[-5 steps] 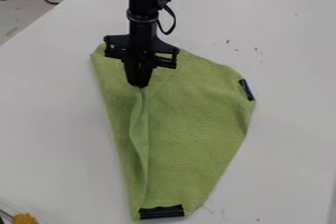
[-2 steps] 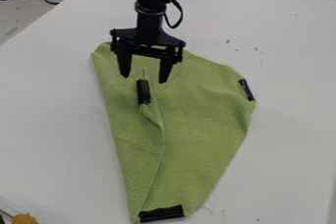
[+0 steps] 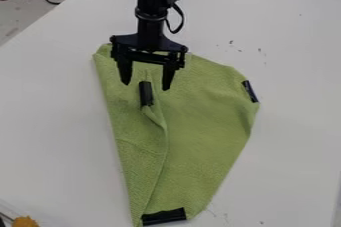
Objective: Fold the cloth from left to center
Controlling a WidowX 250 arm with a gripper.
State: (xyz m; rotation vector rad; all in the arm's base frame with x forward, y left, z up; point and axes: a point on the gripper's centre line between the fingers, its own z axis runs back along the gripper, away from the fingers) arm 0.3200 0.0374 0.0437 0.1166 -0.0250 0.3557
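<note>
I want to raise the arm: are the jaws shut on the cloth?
No, the jaws stand apart, with green cloth showing between them.

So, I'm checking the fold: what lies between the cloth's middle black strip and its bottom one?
Only green cloth, crossed by the folded flap's edge, in the camera view.

Table (image 3: 50, 106): white before me, small dark marks (image 3: 231, 42) scattered on it.
Cables (image 3: 52, 3): black and red, I see them at upper left.
Orange lump (image 3: 25, 221): in my lower left corner.
</note>
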